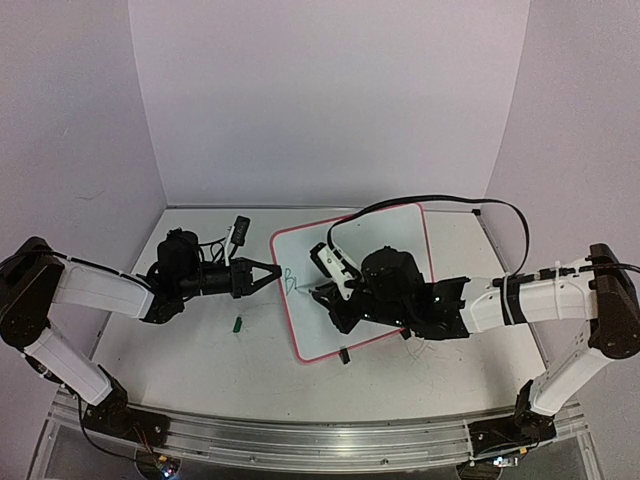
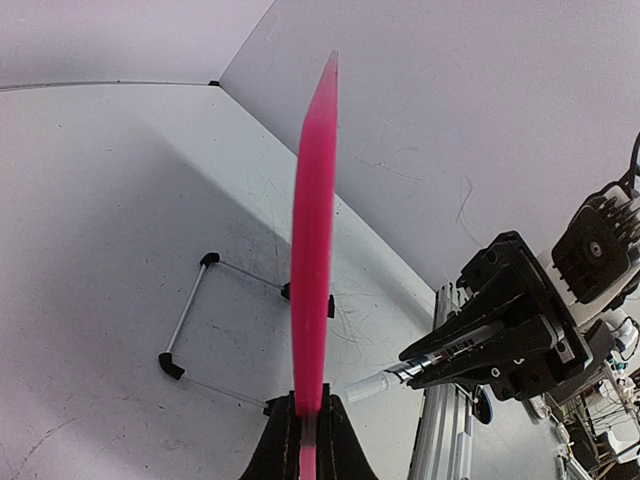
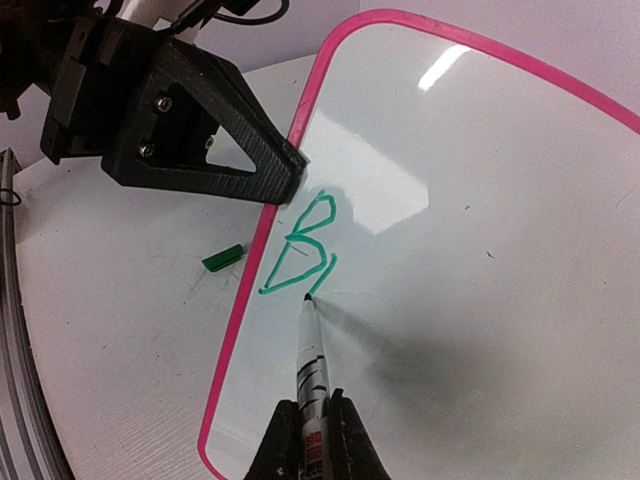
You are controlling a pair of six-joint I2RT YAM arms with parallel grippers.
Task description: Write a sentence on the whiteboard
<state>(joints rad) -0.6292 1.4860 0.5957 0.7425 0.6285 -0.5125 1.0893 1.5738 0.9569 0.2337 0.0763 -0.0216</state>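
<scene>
The whiteboard (image 1: 395, 228), white with a pink frame, is tilted in the middle of the table. My left gripper (image 1: 276, 272) is shut on its left frame edge, which shows edge-on in the left wrist view as a pink strip (image 2: 312, 230) between the fingers (image 2: 285, 445). My right gripper (image 3: 312, 440) is shut on a marker (image 3: 312, 360), whose tip touches the whiteboard (image 3: 480, 250). The writing (image 3: 305, 245) consists of a green "B" and one short slanted stroke, just inside the left edge. The same marker (image 2: 400, 378) shows beside the board from the left wrist.
A green marker cap (image 1: 238, 322) lies on the table left of the board. A small black object (image 1: 238, 232) sits at the back right. A black cable (image 1: 440, 200) arcs over the board's far side. A wire stand (image 2: 190, 320) rests behind the board. Walls close three sides.
</scene>
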